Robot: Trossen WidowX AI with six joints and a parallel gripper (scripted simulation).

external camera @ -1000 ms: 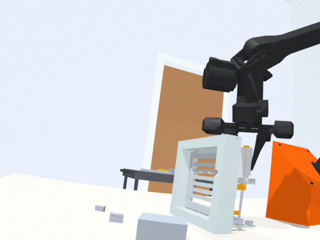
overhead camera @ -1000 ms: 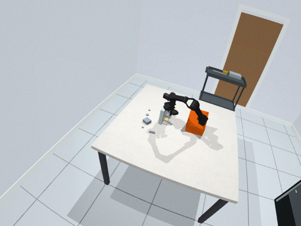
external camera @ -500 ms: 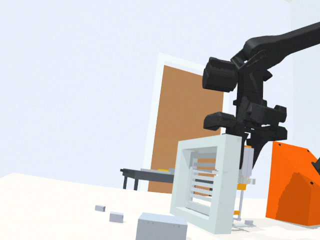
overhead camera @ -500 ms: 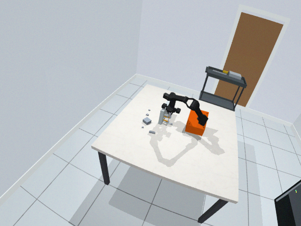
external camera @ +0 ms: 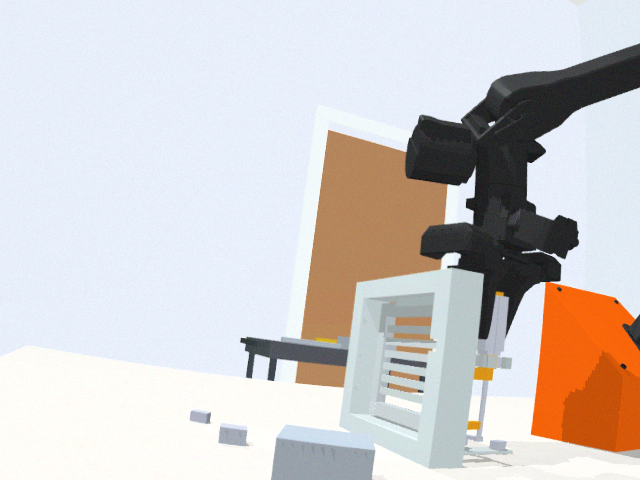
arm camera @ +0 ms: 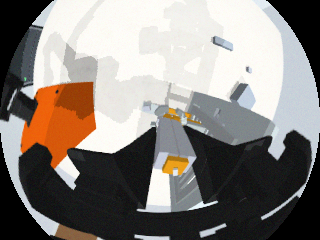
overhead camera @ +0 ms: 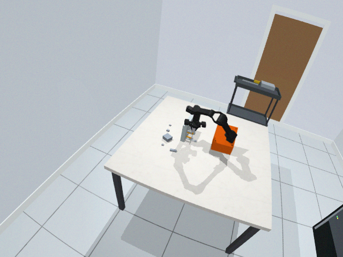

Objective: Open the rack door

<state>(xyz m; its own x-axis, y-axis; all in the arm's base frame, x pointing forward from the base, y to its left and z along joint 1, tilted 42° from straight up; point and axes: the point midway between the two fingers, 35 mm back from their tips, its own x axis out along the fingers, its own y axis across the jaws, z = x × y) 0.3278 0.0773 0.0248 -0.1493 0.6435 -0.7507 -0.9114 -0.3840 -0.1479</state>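
The pale grey-green rack frame (overhead camera: 183, 133) (external camera: 450, 361) (arm camera: 232, 122) stands upright on the table. The slatted door (external camera: 410, 311) shows through its opening in the exterior view; its exact angle is hard to tell. The upright grey handle (external camera: 499, 322) (arm camera: 172, 141) with an orange end stands on the robot-base side of the frame, above a thin rod with orange blocks. My gripper (external camera: 495, 333) (arm camera: 170, 130) points down and is shut on the handle, one finger on each side. In the top view the arm hides the handle.
The orange block (overhead camera: 224, 139) (external camera: 573, 372) (arm camera: 70, 112) under the arm's base stands beside the rack. A grey box (overhead camera: 167, 137) (external camera: 323, 457) (arm camera: 243, 95), a grey bar (overhead camera: 173, 150) (arm camera: 222, 43) and several small blocks lie on the frame's other side.
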